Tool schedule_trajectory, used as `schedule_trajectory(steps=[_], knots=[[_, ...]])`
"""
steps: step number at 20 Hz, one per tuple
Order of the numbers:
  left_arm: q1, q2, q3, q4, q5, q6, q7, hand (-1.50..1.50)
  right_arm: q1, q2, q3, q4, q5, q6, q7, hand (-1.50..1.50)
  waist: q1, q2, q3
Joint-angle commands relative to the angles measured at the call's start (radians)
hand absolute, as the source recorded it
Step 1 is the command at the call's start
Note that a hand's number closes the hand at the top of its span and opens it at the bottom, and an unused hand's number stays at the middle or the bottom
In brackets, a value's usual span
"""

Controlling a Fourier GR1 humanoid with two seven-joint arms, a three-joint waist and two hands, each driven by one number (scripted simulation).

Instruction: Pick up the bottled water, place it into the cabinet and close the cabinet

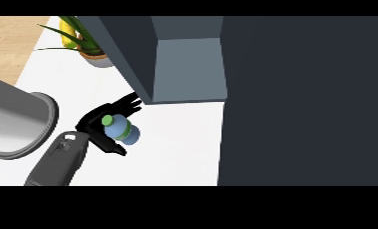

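The bottled water [124, 132], pale blue with a green cap, stands on the white counter between the open black fingers and thumb of my left hand. The hand is just left of and below the grey cabinet [188, 68], its fingertips [131, 102] close to the cabinet's lower left corner. The cabinet's inside shows as a lighter grey recess. A large dark panel [299, 98], which looks like the cabinet's door, fills the right of the view. My right hand does not show.
A potted plant [87, 48] with green and yellow leaves stands at the counter's far left corner. A big grey round vessel [22, 123] sits at the left edge, close to my forearm [57, 160].
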State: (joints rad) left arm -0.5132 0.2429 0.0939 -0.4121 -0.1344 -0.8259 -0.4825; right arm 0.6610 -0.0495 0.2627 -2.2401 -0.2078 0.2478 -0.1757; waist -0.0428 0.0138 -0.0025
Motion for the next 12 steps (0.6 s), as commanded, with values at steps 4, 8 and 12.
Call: schedule_trajectory(steps=[4,8,12], knots=[[0.019,-0.051,-0.04,0.058,0.003,-0.18,-0.127,-1.5,-0.021,0.005,-0.011,0.027,0.002,-0.003,-0.018,-1.5,-0.004,0.003,-0.003],[-0.019,-0.049,-0.038,0.1,0.026,-0.209,-0.066,-1.5,-0.044,0.004,-0.011,0.029,-0.008,-0.008,0.01,-1.5,-0.009,0.008,-0.004],[-0.029,-0.1,-0.029,0.105,0.062,-0.199,-0.024,-1.5,-0.024,0.003,0.01,0.037,0.01,-0.003,-0.002,-1.5,-0.004,-0.001,-0.002]])
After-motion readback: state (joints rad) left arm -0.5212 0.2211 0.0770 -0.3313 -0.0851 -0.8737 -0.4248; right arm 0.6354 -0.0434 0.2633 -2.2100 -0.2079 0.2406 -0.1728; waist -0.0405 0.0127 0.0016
